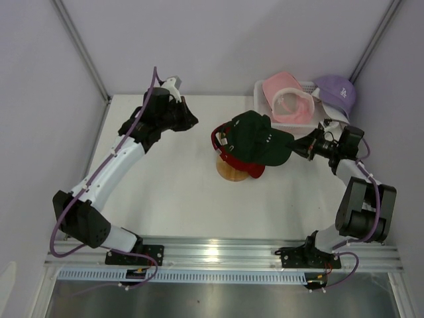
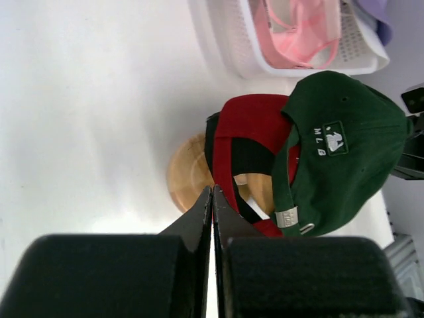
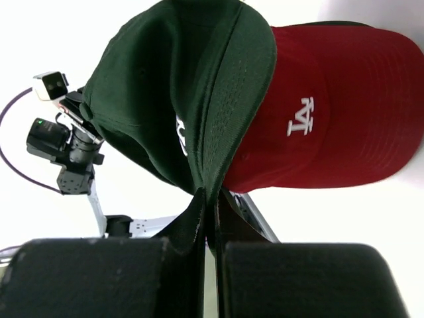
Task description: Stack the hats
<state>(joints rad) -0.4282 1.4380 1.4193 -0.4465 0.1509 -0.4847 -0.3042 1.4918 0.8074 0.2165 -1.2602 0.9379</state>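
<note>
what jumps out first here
The dark green cap at mid-table draws the eye. The right tool pinches its brim, and it hangs partly over a red cap on a round wooden stand. Behind, to the right, a pink cap lies in a white basket, with a lavender cap at its right edge.

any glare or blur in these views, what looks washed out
Top external: glare on the metal rail; otherwise evenly lit. Left wrist: the table is washed out to near white, the left end effector dark and soft up close. Right wrist: background blown white, the right end effector on the green cap blurred, logo on the red cap crisp.
</note>
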